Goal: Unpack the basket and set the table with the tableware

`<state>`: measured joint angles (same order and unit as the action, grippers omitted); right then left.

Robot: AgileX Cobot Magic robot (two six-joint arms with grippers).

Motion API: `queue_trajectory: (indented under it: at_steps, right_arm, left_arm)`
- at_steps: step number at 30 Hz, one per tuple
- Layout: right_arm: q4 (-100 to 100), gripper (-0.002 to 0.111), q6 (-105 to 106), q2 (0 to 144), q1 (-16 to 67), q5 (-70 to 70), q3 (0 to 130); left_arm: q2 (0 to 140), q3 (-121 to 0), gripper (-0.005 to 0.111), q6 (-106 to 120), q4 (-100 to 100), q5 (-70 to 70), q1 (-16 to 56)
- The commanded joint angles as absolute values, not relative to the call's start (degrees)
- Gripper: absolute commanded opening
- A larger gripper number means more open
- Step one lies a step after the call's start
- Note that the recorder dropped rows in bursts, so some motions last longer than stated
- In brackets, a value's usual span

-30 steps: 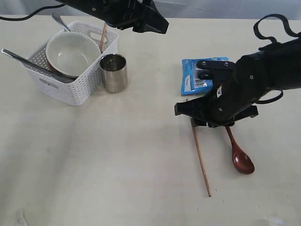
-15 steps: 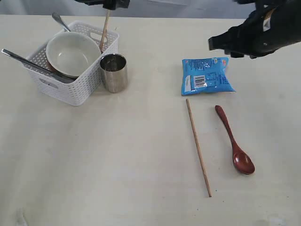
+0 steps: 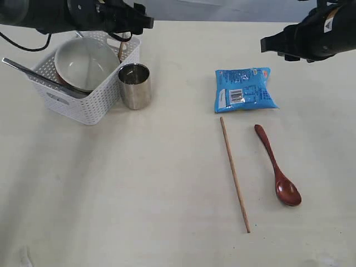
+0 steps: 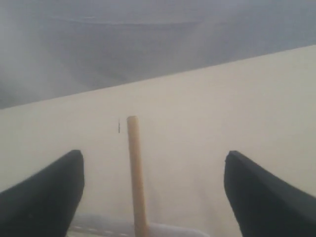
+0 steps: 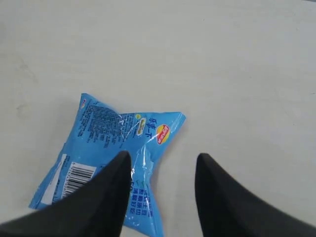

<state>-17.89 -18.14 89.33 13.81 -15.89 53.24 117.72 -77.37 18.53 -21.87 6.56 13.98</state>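
The white lattice basket (image 3: 103, 100) stands at the far left of the table (image 3: 139, 183), holding the cream bowl (image 3: 83, 62), a steel knife or fork (image 3: 33, 74) and one upright wooden chopstick (image 3: 120, 51). A steel cup (image 3: 135, 85) stands against the basket's right side. My left gripper (image 3: 129, 21) hangs open over the basket's far corner; in the left wrist view the chopstick (image 4: 137, 173) rises between its spread jaws, untouched. A second chopstick (image 3: 234, 173) and the reddish-brown spoon (image 3: 278, 167) lie at centre right. My right gripper (image 3: 278, 45) is open and empty above the table.
A blue snack packet (image 3: 243, 89) lies just below the right gripper; in the right wrist view the blue packet (image 5: 108, 143) sits partly under one finger. The far table edge runs behind both arms.
The right arm has lifted away from the chopstick and spoon to the far right. The left arm has swung left and come down over the basket's chopstick.
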Motion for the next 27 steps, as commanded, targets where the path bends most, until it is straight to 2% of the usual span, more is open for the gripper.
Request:
queue_trajectory:
  at_steps: [1,7,9,13,19,26,27]
  right_arm:
    - [-18.28,0.041,-17.61,89.4,13.5,-15.15,53.26]
    - [-18.28,0.041,-17.61,89.4,13.5,-14.84,53.26]
    - [-18.28,0.041,-17.51,89.4,13.5,-14.8,53.26]
    - [-18.28,0.041,-17.18,89.4,13.5,-14.03,53.26]
    - [-18.28,0.041,-16.82,89.4,13.5,-14.02,53.26]
    - [-18.28,0.041,-16.7,89.4,13.5,-13.56,53.26]
    - [-18.28,0.041,-16.7,89.4,13.5,-13.56,53.26]
  left_arm:
    - [120.86,-79.79,0.073,17.96,-22.74,7.06,13.53]
    - [123.24,-85.07,0.072,17.96,-22.74,1.4,13.26]
    - [123.24,-85.21,0.068,17.96,-22.99,1.26,13.26]
    - [123.24,-85.21,0.049,17.96,-22.99,1.15,13.26]
    - [123.24,-85.21,0.034,17.96,-22.99,1.01,13.26]
    - [123.24,-85.21,0.0,17.96,-22.99,1.01,13.26]
    - [123.24,-85.21,0.0,17.96,-22.99,1.01,13.26]
